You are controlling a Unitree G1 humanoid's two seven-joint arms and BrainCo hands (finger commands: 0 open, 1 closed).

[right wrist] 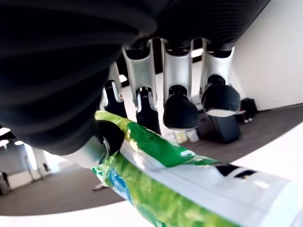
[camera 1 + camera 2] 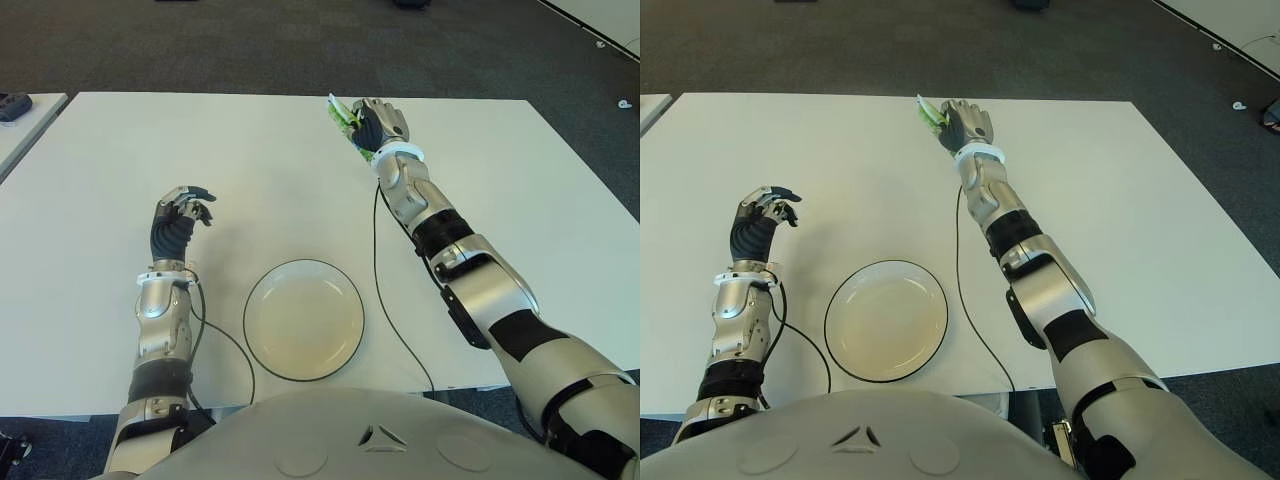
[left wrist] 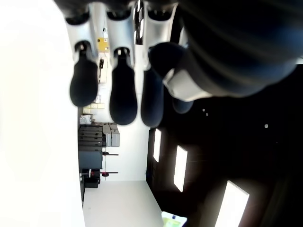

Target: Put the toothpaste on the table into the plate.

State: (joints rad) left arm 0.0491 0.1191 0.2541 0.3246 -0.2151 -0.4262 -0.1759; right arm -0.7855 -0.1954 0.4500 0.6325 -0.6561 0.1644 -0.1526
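Note:
The toothpaste (image 2: 343, 120) is a green and white tube at the far middle of the white table (image 2: 240, 160). My right hand (image 2: 377, 125) reaches out to it and is shut on it, the tube sticking out to the hand's left. In the right wrist view the thumb presses the toothpaste (image 1: 180, 189) while the fingers (image 1: 179, 112) curl over it. The white plate (image 2: 304, 320) with a dark rim lies near the table's front edge, empty. My left hand (image 2: 183, 215) shows to the plate's left, fingers loosely bent and holding nothing.
A black cable (image 2: 378, 262) runs along the right arm and across the table just right of the plate. A second table with a dark object (image 2: 12, 103) stands at the far left. Dark floor lies beyond the far edge.

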